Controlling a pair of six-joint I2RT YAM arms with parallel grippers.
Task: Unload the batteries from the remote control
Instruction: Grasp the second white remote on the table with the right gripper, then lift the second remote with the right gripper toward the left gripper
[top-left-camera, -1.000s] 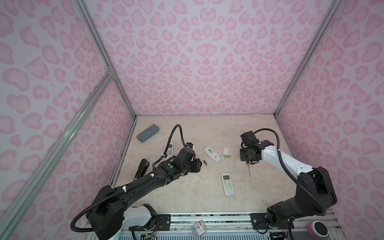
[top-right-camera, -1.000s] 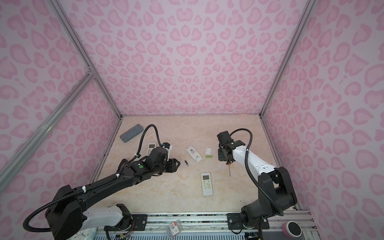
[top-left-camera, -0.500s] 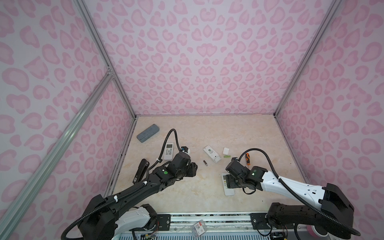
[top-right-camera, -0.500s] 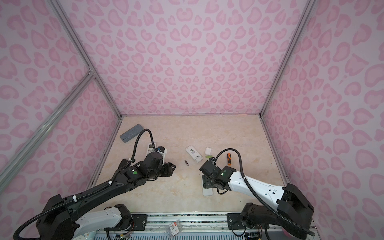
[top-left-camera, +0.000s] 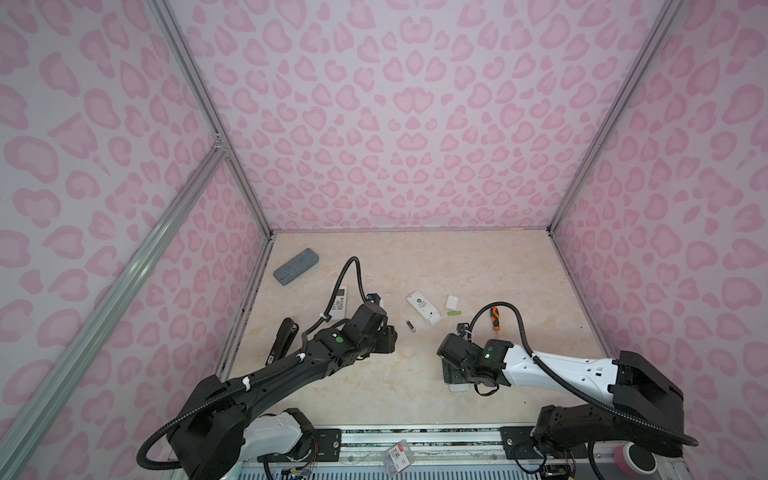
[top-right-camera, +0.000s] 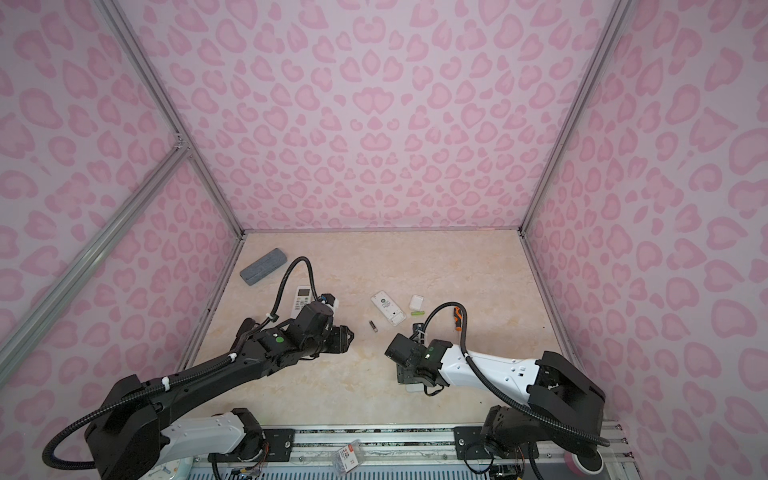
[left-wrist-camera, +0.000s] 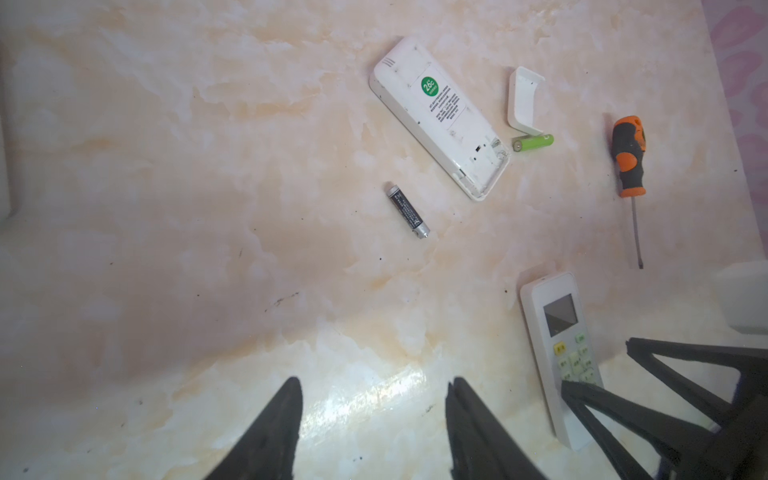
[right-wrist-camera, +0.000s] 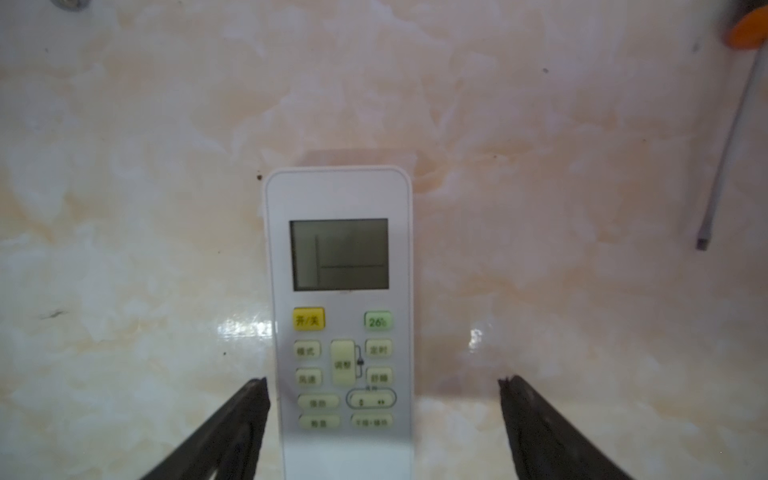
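In the right wrist view a face-up remote (right-wrist-camera: 338, 249) is seen between the spread, empty jaws of the right gripper (right-wrist-camera: 384, 386); in both top views it is mostly hidden under that gripper. In the left wrist view and both top views are one dark battery (left-wrist-camera: 408, 210) and one green battery (left-wrist-camera: 533, 142) clearly shown, laid on the table (left-wrist-camera: 208, 208) near the opened remote (left-wrist-camera: 440, 120). The left gripper (left-wrist-camera: 372, 386) is released and empty. With a third remote (top-left-camera: 340, 301), three white remotes are counted.
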